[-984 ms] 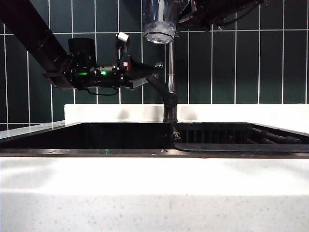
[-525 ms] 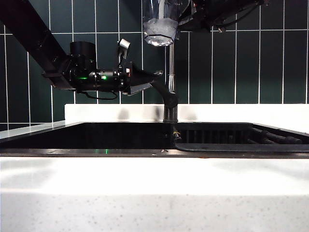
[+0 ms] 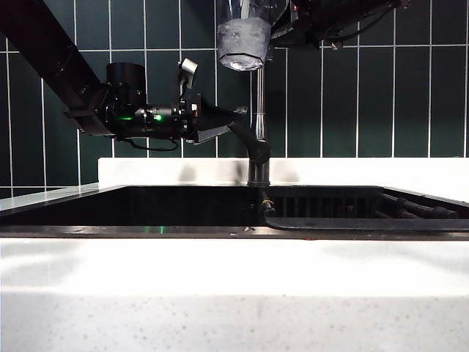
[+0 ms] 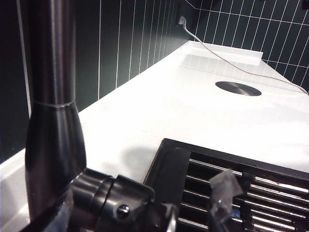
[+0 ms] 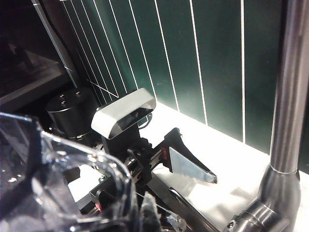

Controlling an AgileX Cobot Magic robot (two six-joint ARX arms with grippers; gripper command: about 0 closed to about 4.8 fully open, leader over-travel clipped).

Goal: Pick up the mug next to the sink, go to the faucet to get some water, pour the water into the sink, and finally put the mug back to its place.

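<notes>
Overhead, at twelve o'clock in the exterior view, the right gripper clamps the clear, faceted mug, clouded with water, beside the slim grey faucet. At nine o'clock the left gripper stands spread wide, its clear-tipped fingers straddling the faucet's slanting lever and holding nothing. Glossy dark green tiles back the wide black sink and ribbed drainer, set in white speckled stone.

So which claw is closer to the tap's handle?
Left. The left claw is right at the faucet, its open fingers around the slanting handle. The right claw is up above it, shut on the mug.
</notes>
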